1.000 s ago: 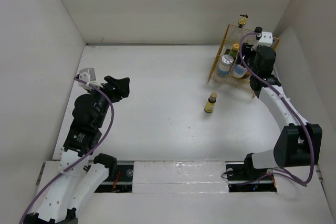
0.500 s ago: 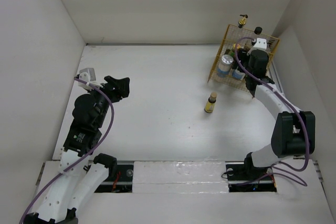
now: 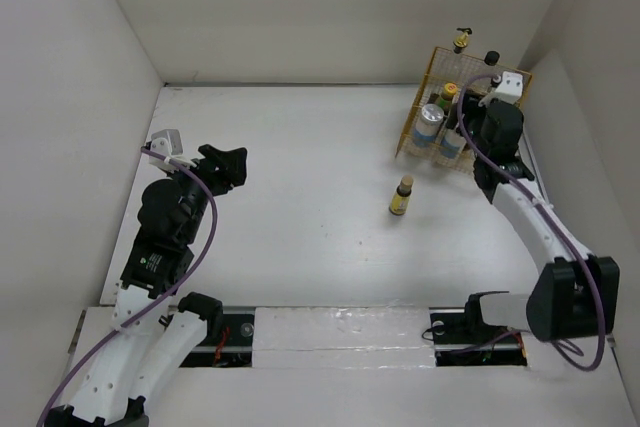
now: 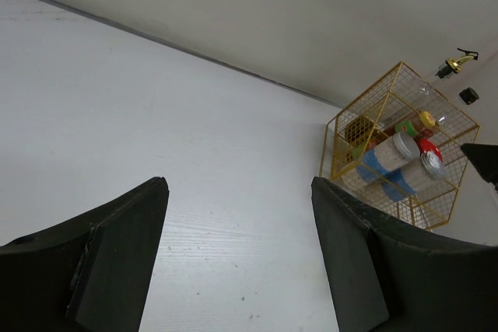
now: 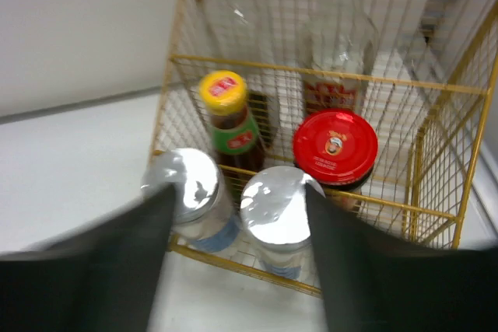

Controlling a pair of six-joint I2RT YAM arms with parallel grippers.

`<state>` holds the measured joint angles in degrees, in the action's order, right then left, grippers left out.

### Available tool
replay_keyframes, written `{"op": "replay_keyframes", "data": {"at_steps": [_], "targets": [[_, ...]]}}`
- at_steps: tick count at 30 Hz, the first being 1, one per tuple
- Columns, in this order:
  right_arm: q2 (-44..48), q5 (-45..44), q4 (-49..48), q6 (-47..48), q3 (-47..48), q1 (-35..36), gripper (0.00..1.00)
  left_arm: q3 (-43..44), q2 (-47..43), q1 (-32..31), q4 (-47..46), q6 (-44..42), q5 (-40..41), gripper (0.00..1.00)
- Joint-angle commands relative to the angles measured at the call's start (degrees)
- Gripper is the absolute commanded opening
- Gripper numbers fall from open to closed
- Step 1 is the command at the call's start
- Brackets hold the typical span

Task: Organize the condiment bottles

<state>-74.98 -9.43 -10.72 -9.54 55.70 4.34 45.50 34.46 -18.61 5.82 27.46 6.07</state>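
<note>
The yellow wire basket [image 3: 470, 77] at the back right holds several condiment bottles. In the right wrist view these are two silver-lidded shakers [image 5: 183, 184] [image 5: 276, 204], a red-lidded jar [image 5: 334, 145], a yellow-capped sauce bottle [image 5: 223, 95] and a black-capped bottle [image 5: 341, 29]. A small brown-capped yellow bottle [image 3: 402, 196] stands alone on the table in front of the basket. My right gripper [image 5: 237, 190] hovers open above the two shakers and grips nothing. Far to the left, my left gripper [image 3: 225, 162] is open and empty over bare table [image 4: 237, 184].
White walls enclose the table on the left, back and right. The basket sits close to the back right corner [image 4: 401, 145]. A gold-spout clear bottle [image 3: 461, 40] rises at the basket's far side.
My right gripper's jaws have closed slightly, and its wrist has drawn back a little from the basket. The left arm has stayed still.
</note>
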Motion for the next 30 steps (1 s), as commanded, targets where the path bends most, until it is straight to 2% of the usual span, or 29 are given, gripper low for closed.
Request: {"op": "replay_keyframes", "data": {"at_steps": [1,2,4,5,7,8,9,11,15,19,20,24,25,26,28,30], "targets": [[8.8,1.7,-2.9,-2.9,-3.6,4.2,0.5,0.5,0.1,0.2,-2.3,0.0,-0.1,0.7],[9.9,2.9,-2.9,-4.0,-4.7,5.5,0.36,0.5,0.1,0.2,-2.3,0.0,-0.6,0.7],[11.8,6.4,-2.9,-4.5,-8.2,10.2,0.2,0.5,0.1,0.2,-2.3,0.0,-0.6,0.7],[13.5,7.0,-1.7,-4.5,-9.3,11.9,0.2,0.5,0.1,0.2,-2.3,0.0,-0.1,0.7],[15.1,8.3,1.8,-3.7,-11.3,16.8,0.32,0.5,0.1,0.2,-2.3,0.0,-0.1,0.7],[16.4,8.3,4.5,-3.1,-11.8,18.1,0.54,0.5,0.1,0.2,-2.3,0.0,-0.1,0.7],[17.1,7.3,10.4,-1.8,-11.8,19.5,0.66,0.5,0.1,0.2,-2.3,0.0,-0.1,0.7],[18.6,4.7,15.4,-1.8,-12.5,22.6,0.87,0.5,0.1,0.2,-2.3,0.0,-0.1,0.7],[20.6,4.1,19.0,-2.0,-14.7,23.8,0.96,0.5,0.1,0.2,-2.3,0.0,-1.2,0.7],[16.0,1.7,17.3,-2.6,-15.3,23.8,0.96,0.5,0.1,0.2,-2.3,0.0,-1.2,0.7],[14.9,1.7,16.8,-2.6,-15.3,23.8,0.95,0.5,0.1,0.2,-2.3,0.0,-1.2,0.7],[10.0,1.0,13.6,-2.0,-13.4,23.8,0.7,0.5,-0.4,0.2,-2.3,0.0,-1.2,0.7],[9.3,0.4,12.9,-2.0,-13.4,23.8,0.55,0.5,-1.0,0.2,-2.3,0.0,-1.2,0.7],[8.7,0.4,12.9,-2.0,-12.8,23.8,0.47,0.5,-1.0,0.2,-2.3,0.0,-1.2,0.7],[8.0,-0.9,12.4,-2.0,-12.3,23.8,0.39,0.5,-1.0,0.2,-2.3,0.0,-0.7,0.7],[8.0,-1.6,12.4,-2.0,-11.8,23.8,0.25,0.5,-1.0,0.2,-2.3,0.0,-0.7,0.7]]}}
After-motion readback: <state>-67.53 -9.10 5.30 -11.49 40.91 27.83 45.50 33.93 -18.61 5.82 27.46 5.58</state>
